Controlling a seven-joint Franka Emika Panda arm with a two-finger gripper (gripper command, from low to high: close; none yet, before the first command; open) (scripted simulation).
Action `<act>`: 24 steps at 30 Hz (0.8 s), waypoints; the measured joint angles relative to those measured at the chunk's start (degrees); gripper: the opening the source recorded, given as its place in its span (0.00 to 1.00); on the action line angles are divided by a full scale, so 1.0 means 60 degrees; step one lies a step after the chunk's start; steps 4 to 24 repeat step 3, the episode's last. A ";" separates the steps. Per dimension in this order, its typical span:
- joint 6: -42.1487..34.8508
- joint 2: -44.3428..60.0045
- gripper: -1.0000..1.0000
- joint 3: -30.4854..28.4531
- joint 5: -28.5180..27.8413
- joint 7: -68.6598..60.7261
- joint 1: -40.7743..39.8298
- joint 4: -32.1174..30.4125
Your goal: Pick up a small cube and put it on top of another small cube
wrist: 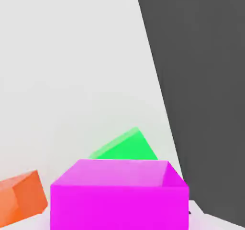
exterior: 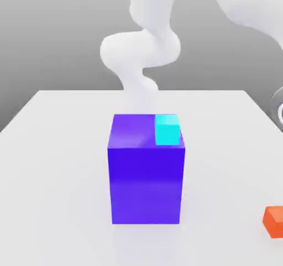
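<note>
The small cube, bright magenta-pink, looms very close in the hand view, right at my hand, and my gripper is shut on it. A green cube lies on the white table just beyond it. In the exterior view a cyan small cube rests on the top of the big purple-blue block, at the near corner on the exterior view's right. My white arm rises behind the block and leaves the picture upward.
An orange small cube lies on the table near the front at the exterior view's right; the hand view has the orange cube beside the magenta one. The table's edge and dark floor show past the green cube.
</note>
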 joint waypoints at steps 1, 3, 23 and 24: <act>0.0000 0.0000 1.00 0.0000 0.0000 0.0000 0.0000 0.0000; 0.0000 0.0000 1.00 0.0000 0.0000 0.0000 0.0000 0.0000; 0.0000 0.0000 1.00 0.0000 0.0000 0.0000 0.0000 0.0000; 0.0000 0.0000 1.00 0.0000 0.0000 0.0000 0.0000 0.0000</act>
